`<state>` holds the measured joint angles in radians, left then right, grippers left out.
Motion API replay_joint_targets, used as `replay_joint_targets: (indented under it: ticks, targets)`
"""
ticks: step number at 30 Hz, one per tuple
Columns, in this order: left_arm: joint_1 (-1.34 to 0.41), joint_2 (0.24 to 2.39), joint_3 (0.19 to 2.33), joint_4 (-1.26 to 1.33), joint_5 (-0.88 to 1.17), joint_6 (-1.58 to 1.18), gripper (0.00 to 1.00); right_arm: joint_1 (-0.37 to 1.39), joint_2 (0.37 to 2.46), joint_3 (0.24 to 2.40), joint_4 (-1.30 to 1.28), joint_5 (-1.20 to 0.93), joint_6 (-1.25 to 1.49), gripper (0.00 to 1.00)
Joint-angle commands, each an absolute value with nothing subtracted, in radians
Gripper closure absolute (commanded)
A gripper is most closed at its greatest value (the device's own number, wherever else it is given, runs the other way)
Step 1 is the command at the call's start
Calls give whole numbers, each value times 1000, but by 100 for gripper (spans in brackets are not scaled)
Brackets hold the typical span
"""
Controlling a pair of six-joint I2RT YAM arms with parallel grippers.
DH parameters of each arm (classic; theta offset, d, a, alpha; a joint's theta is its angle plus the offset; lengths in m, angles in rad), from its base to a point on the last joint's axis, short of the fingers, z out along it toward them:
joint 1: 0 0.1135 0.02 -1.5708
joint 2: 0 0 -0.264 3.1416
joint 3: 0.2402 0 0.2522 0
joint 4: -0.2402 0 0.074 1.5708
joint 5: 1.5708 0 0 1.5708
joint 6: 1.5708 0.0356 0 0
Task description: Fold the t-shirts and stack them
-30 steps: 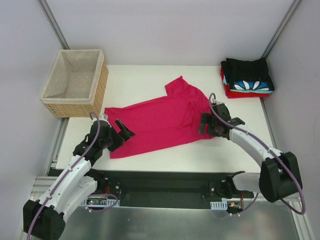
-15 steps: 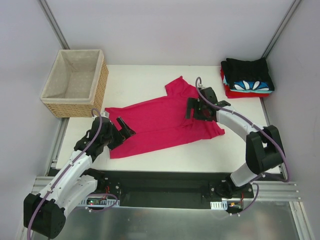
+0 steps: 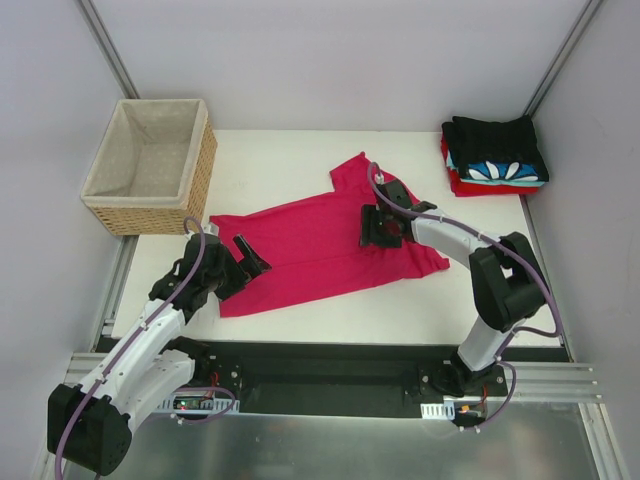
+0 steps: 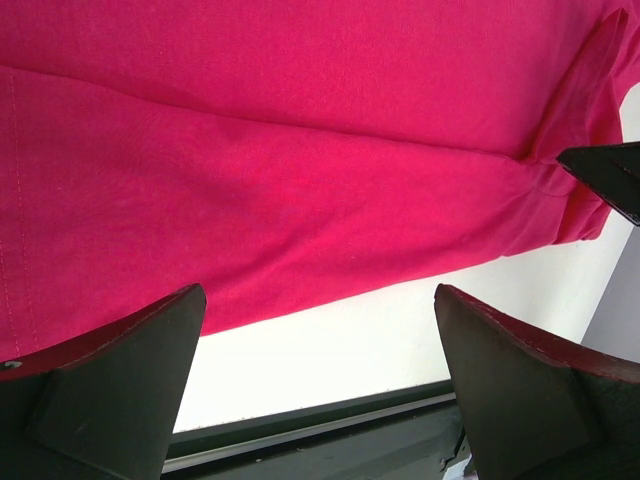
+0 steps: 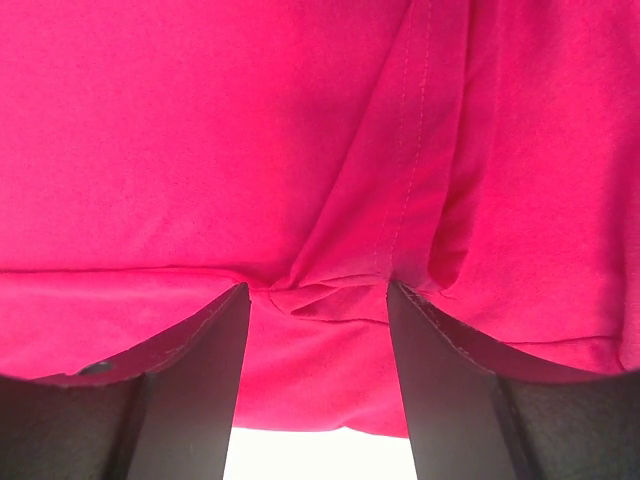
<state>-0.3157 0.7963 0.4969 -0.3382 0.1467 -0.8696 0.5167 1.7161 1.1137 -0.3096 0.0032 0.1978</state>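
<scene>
One crimson tee (image 3: 320, 245) spread unfolded at centre of white table (image 3: 300, 310). Three folded shirts (image 3: 495, 160) stacked in far right corner. One wicker basket (image 3: 198, 170) far left.
Left gripper (image 3: 250, 258): jaws wide apart, at tee's near-left hem.
Right gripper (image 3: 378, 228): pressed on tee's right side, cloth puckered between fingers (image 5: 180, 380); clamped or not, cannot tell.

Right end effector (image 3: 378, 230) moved left onto crimson tee (image 3: 300, 245), jaws narrowing around fold.

White-shelled arms (image 3: 150, 340) carry black joints (image 3: 503, 290), looping purple cables (image 3: 190, 265) and black wedge-shaped fingers (image 4: 110, 390).
</scene>
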Motion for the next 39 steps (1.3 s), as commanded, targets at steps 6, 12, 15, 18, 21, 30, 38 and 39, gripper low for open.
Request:
replay_joint_targets:
  ticks: [6, 12, 15, 18, 21, 30, 38, 39]
  targets:
    - [-330, 811, 528, -342, 124, -845, 1, 514, 1620, 1149, -337, 80, 172, 37]
    - [-330, 822, 535, -337, 124, -845, 1, 497, 1600, 1120, -347, 94, 166, 36]
    - [-330, 824, 534, -337, 126, -844, 1, 492, 1605, 1095, -334, 94, 167, 36]
    - [-330, 822, 532, -337, 126, -842, 1, 488, 1617, 1077, -322, 92, 170, 37]
    - [-330, 821, 532, -337, 126, -839, 1, 479, 1632, 1065, -308, 89, 172, 37]
    - [-330, 830, 540, -337, 123, -833, 1, 466, 1692, 1084, -281, 60, 179, 47]
    - [-330, 844, 546, -337, 118, -827, 1, 466, 1735, 1124, -275, 40, 178, 71]
    - [-328, 845, 546, -337, 117, -825, 1, 466, 1741, 1127, -275, 37, 176, 75]
